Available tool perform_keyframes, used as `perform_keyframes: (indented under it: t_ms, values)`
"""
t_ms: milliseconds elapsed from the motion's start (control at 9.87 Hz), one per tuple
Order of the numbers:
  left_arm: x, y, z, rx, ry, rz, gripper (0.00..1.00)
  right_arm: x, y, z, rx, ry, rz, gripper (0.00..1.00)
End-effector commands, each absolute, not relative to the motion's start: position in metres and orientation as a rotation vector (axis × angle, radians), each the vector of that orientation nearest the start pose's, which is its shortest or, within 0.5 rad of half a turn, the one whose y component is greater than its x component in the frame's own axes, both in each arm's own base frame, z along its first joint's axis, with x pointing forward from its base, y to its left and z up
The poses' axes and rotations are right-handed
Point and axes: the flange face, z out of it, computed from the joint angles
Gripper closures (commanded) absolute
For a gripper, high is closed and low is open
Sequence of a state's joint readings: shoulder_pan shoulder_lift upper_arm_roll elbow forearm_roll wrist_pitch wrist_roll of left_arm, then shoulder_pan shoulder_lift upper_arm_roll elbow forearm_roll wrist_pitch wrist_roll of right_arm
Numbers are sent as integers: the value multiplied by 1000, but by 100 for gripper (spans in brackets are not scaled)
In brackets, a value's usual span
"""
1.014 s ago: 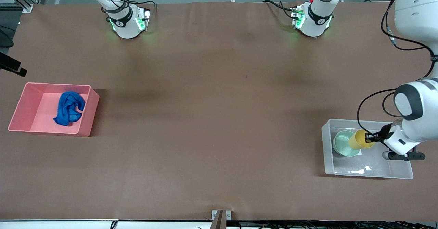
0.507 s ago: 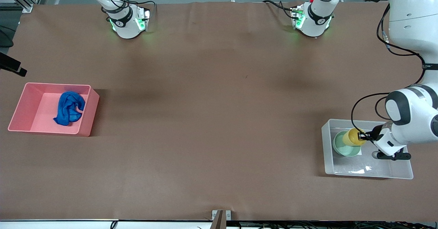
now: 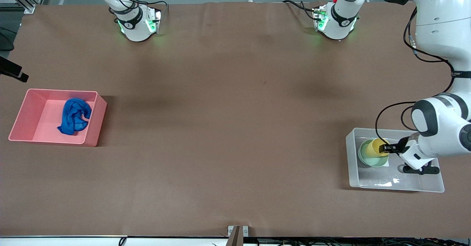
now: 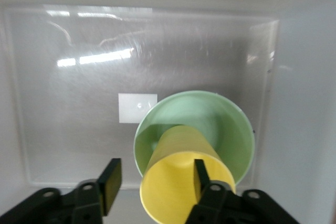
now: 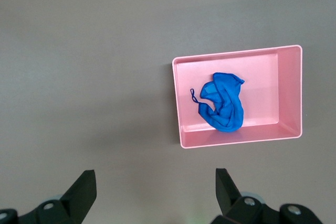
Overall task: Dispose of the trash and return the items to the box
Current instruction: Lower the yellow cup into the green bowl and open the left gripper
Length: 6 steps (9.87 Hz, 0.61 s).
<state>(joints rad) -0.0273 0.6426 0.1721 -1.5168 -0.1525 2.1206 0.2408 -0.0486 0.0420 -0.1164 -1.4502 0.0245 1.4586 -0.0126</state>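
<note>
The clear box (image 3: 350, 172) stands near the left arm's end of the table, its label (image 4: 137, 107) showing on the floor (image 4: 79, 103). Inside it sits the mint-green bowl (image 3: 368, 158) (image 4: 223, 124), and the yellow cup (image 3: 375, 146) (image 4: 176, 195) leans tilted in that bowl. My left gripper (image 3: 387, 148) (image 4: 155, 176) is open at the cup's rim, one finger inside the cup, the other apart from its wall. The blue rag (image 3: 73, 116) (image 5: 226, 106) lies in the pink bin (image 3: 22, 117) (image 5: 289, 87). My right gripper (image 5: 155, 182) hangs open and empty, high over the table beside the bin.
The brown table cover (image 3: 235, 110) stretches bare between the pink bin and the clear box. Both arm bases (image 3: 138, 21) (image 3: 335, 21) stand along the table edge farthest from the front camera.
The left gripper carried the yellow cup over the green bowl, lowered it and opened; the cup now rests in the bowl. The right arm has not moved.
</note>
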Motion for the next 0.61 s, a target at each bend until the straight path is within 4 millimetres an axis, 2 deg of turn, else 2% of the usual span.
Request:
perform_keyframes:
  t_ms: [0, 101, 203, 304, 507]
  values:
    - [688, 64, 361, -3183, 114, -89, 2, 548, -90, 648, -3116, 220, 60, 0]
    - [670, 61, 403, -3172, 139, -152, 2, 548, -90, 648, -3116, 220, 60, 0]
    - [649, 47, 440, -3159, 173, -196, 2, 548, -90, 648, -3116, 217, 60, 0]
    - [620, 36, 474, -3167, 174, -210, 2, 548, -90, 648, -3116, 220, 60, 0]
    - [562, 9, 524, -3154, 136, -248, 2, 548, -90, 649, -3116, 217, 57, 0]
